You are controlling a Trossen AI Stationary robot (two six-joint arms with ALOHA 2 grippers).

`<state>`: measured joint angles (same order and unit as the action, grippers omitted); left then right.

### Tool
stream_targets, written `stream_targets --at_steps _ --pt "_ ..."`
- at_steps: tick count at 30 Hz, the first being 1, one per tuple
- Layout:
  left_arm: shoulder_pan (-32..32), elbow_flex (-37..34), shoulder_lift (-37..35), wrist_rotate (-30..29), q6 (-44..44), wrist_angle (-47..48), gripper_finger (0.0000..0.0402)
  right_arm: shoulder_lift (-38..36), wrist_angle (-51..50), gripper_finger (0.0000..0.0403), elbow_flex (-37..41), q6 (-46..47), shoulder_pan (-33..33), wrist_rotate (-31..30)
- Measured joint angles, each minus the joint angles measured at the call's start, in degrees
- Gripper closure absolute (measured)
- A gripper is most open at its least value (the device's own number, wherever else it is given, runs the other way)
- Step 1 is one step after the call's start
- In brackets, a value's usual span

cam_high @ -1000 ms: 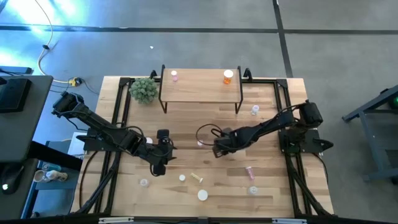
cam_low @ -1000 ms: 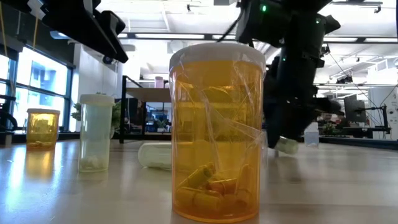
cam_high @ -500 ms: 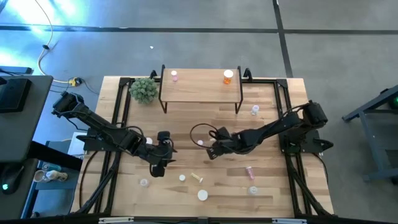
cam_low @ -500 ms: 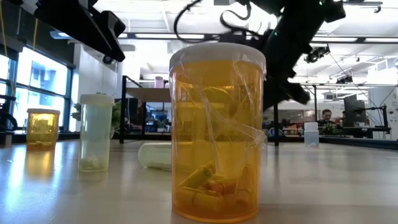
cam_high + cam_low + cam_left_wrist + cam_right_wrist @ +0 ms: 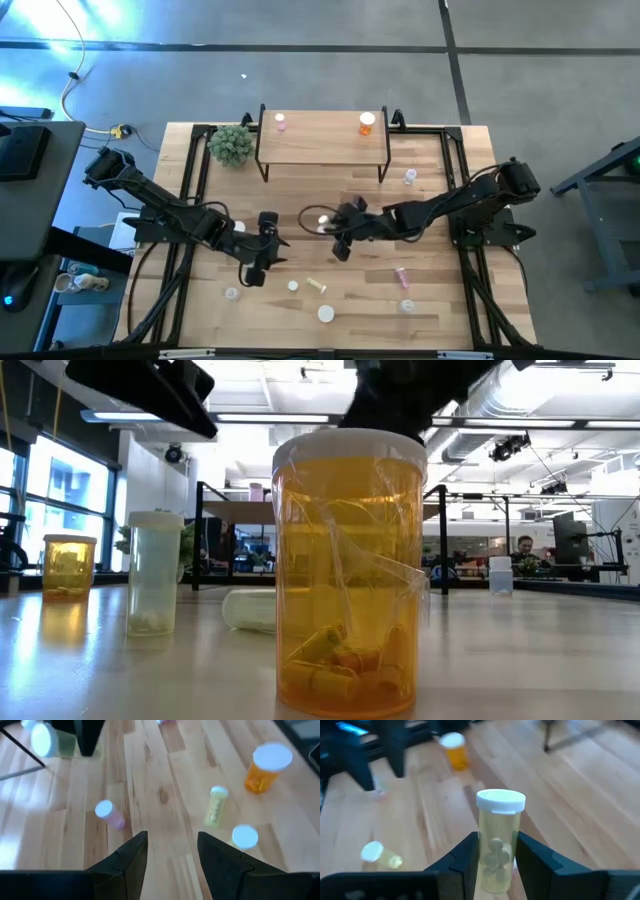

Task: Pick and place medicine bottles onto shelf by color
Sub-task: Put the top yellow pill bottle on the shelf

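My right gripper (image 5: 335, 228) hangs over the middle of the table, shut on a yellow-green medicine bottle (image 5: 496, 845) with a white cap (image 5: 323, 222). My left gripper (image 5: 266, 243) hovers left of it, open, with nothing between its fingers (image 5: 131, 856). The shelf (image 5: 322, 143) stands at the far edge and carries a pink bottle (image 5: 280, 122) and an orange bottle (image 5: 367, 123). More bottles are near the front edge: an orange one (image 5: 326, 313) stands, and a yellow one (image 5: 316, 286) and a pink one (image 5: 401, 274) lie on their sides. My right gripper pinches the yellow-green bottle's body (image 5: 495, 862) between its two fingers, on opposite sides below the cap. The fingers come from the table's right, slanting down, and lie across the bottle. The capped end stands free above the fingers, and the bottle is clear of the table.
A small green plant (image 5: 232, 145) stands left of the shelf. A clear bottle (image 5: 409, 177) stands right of the shelf's legs. Small bottles (image 5: 232, 294) (image 5: 293, 286) (image 5: 406, 306) dot the near half. Black frame rails (image 5: 196, 180) run along both table sides.
My right gripper has risen and drifted toward the table's left, rolling its wrist. The yellow-green bottle, held low near the tabletop a second ago, is now lifted well clear and turned with it. My left gripper has stayed in place, tipping slightly.
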<state>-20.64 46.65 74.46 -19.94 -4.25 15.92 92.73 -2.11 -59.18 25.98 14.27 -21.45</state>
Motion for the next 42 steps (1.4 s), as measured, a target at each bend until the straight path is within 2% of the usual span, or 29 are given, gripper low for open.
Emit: stream_targets --at_steps 5,15,24,31,42 --pt "0.07 0.01 0.0 0.08 0.01 -4.86 0.0238 0.64 4.89 0.0291 0.0 -8.32 0.71 2.38" --pt "2.09 0.1 0.0 1.08 -1.29 -10.52 0.0238 1.04 10.17 0.0291 0.0 -15.39 4.46 5.83" --pt "5.12 3.34 0.0 7.51 0.44 -10.56 0.022 1.16 11.41 0.0291 0.0 -17.23 6.17 5.77" --pt "6.79 3.65 0.0 7.82 0.85 -11.6 0.0194 1.16 11.45 0.0291 0.0 -17.47 7.42 5.54" --pt "7.93 3.63 0.12 7.95 2.09 -14.96 0.0196 1.18 11.78 0.0291 0.0 -18.54 7.89 3.28"
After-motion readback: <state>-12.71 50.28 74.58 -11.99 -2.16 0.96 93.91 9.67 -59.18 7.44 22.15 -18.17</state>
